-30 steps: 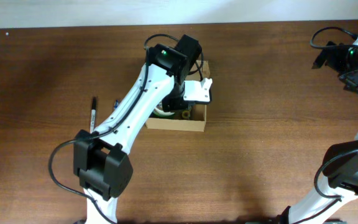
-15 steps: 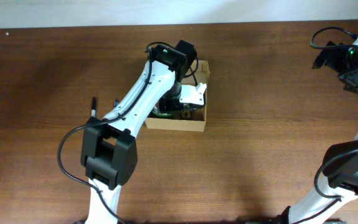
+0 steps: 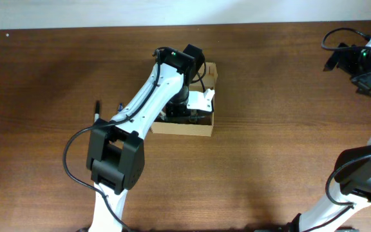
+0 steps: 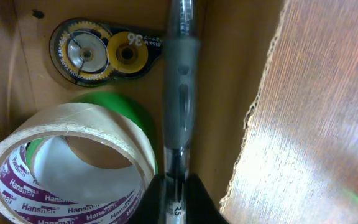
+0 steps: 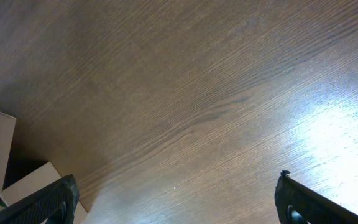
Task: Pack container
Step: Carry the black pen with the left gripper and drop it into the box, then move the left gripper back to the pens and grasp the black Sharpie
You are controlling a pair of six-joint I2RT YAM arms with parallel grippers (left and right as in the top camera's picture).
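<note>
Pinching a pen, left hand inside the container, tape roll and correction tape just beside; right hand spread.

setting: robotics lab bench, desk-type.
evidence, rig: two white-and-black jointed arms at one table, left arm and right arm; loose black cable by the left base.
evidence, room: plain dark wood-grain table; pale wall strip beyond the far edge.
evidence, stock: office supplies only. cardboard box around the left claw, a pen pinched in it; tape roll and correction-tape dispenser just left of the claw; marker on the table, well to its left.
</note>
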